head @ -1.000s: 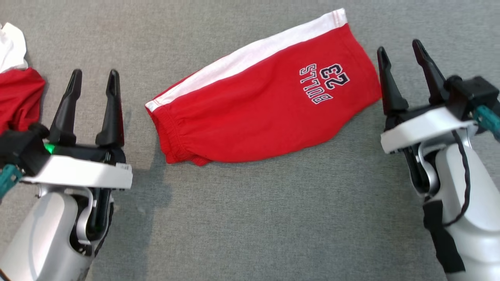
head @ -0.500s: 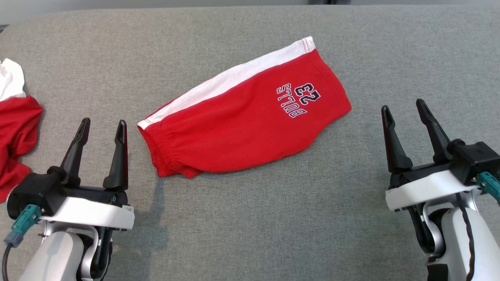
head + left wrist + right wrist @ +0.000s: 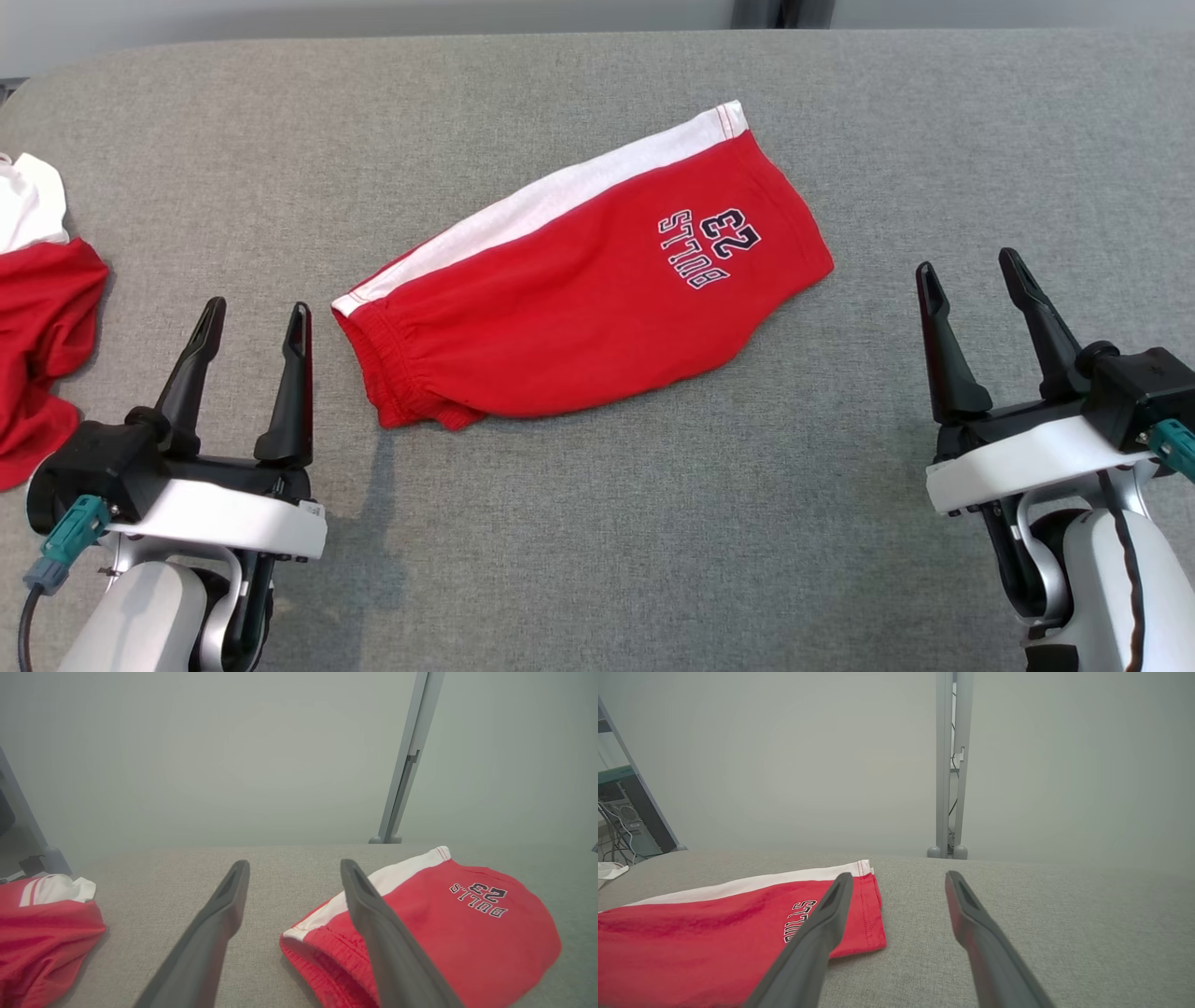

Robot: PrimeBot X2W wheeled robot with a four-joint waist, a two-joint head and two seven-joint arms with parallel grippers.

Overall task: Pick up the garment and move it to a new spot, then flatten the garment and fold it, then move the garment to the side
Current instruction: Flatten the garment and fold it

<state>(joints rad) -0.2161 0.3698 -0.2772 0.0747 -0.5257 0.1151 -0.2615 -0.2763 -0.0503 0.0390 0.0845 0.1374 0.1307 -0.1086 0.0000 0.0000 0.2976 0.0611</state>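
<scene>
The garment (image 3: 579,299) is a pair of red shorts with a white side stripe and dark "BULLS 23" lettering, folded and lying flat in the middle of the grey padded table (image 3: 597,523). It also appears in the left wrist view as the garment (image 3: 448,933) and in the right wrist view as the garment (image 3: 714,924). My left gripper (image 3: 257,313) hovers open just left of its waistband end, holding nothing. Open and empty too, my right gripper (image 3: 971,266) stands to the right of the garment's hem.
A second red and white cloth (image 3: 37,317) lies crumpled at the table's left edge, also seen as cloth (image 3: 42,928). Beyond the table's far edge rises a grey post (image 3: 950,765). Shelving with cables (image 3: 626,826) stands far left.
The head camera has pulled back and up, so the table's far edge now shows. Both grippers sit lower in the picture, the right one further from the garment, both still open. The garment lies unchanged.
</scene>
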